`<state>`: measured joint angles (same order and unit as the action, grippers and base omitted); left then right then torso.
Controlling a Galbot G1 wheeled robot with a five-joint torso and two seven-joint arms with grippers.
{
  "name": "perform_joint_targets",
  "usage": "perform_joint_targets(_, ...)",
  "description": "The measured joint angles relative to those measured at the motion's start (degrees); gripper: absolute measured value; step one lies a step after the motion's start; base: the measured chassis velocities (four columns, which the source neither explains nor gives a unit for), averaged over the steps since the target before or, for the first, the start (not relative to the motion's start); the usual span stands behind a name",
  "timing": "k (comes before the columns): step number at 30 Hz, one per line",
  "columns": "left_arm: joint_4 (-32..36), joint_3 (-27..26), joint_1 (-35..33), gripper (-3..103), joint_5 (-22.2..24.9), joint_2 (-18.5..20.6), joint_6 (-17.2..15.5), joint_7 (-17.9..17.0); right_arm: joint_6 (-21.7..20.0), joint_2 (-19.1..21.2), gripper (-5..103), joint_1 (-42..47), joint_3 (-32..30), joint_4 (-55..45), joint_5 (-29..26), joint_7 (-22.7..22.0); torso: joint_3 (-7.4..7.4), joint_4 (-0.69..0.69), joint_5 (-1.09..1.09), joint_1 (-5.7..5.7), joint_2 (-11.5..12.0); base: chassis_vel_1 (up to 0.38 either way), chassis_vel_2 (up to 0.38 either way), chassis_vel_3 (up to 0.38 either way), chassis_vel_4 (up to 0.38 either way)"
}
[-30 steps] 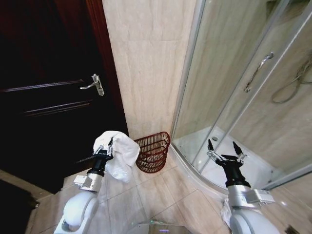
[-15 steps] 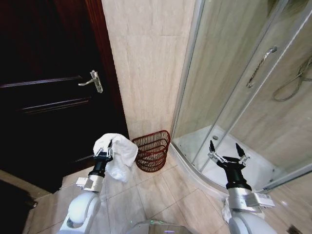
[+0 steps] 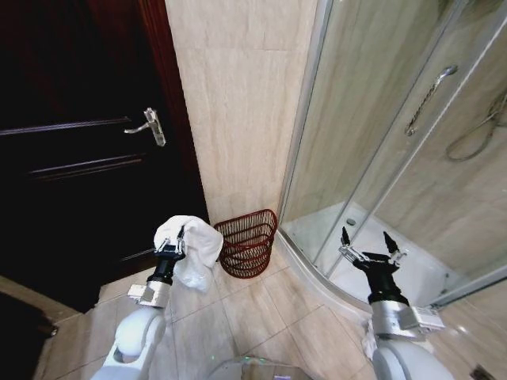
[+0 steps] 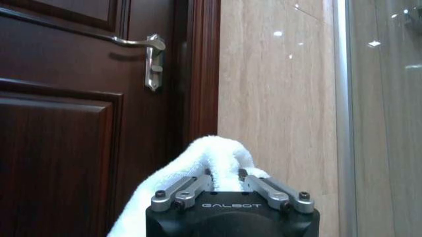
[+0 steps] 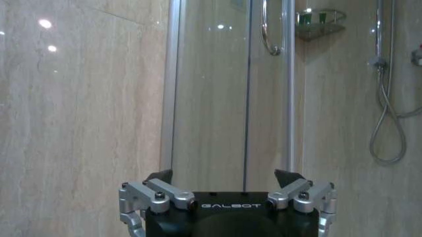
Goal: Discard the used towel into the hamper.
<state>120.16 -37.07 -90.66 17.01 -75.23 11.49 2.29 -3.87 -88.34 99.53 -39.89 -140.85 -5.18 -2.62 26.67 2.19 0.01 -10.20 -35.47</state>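
A white towel (image 3: 192, 249) hangs in folds from my left gripper (image 3: 176, 239), which is shut on it at about waist height, in front of the dark door. In the left wrist view the towel (image 4: 214, 160) bulges up between the closed fingers. The hamper (image 3: 247, 243), a reddish-brown wire basket, stands on the floor against the beige wall, just right of the towel and slightly below it. My right gripper (image 3: 368, 245) is raised and open with nothing in it, in front of the shower enclosure.
A dark wooden door (image 3: 71, 158) with a metal handle (image 3: 149, 125) is on the left. A curved glass shower enclosure (image 3: 372, 150) with a raised white tray edge stands on the right. Beige floor tiles (image 3: 245, 317) lie between me and the hamper.
The whole picture has shifted slightly, so the camera has moved. The towel stays held in my left gripper beside the hamper; the right gripper stays open.
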Motion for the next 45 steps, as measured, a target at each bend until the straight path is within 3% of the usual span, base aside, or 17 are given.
perform_joint_targets(17, -1.8, -0.4, 1.7, 11, -0.3, -0.7, 0.2, 0.3, 3.9, -1.7, 100, -1.3, 0.6, 2.6, 0.8, 0.5, -2.52, 0.00, -0.01, 1.70, 4.2, 0.000, 0.000, 0.000, 0.000)
perform_joint_targets(32, -1.3, -1.2, -1.0, 11, 2.5, 0.6, 2.5, 0.3, 2.9, -1.9, 100, 0.0, 0.5, 0.0, 1.9, 0.7, -4.44, 0.00, -0.01, 3.06, 7.5, 0.000, 0.000, 0.000, 0.000)
perform_joint_targets(45, -1.5, -1.3, 0.3, 11, 3.4, 1.1, 2.2, 0.1, 2.3, -1.3, 100, 0.1, 0.6, -0.2, 2.1, 0.7, -6.35, 0.00, 0.00, 4.17, 10.5, 0.000, 0.000, 0.000, 0.000)
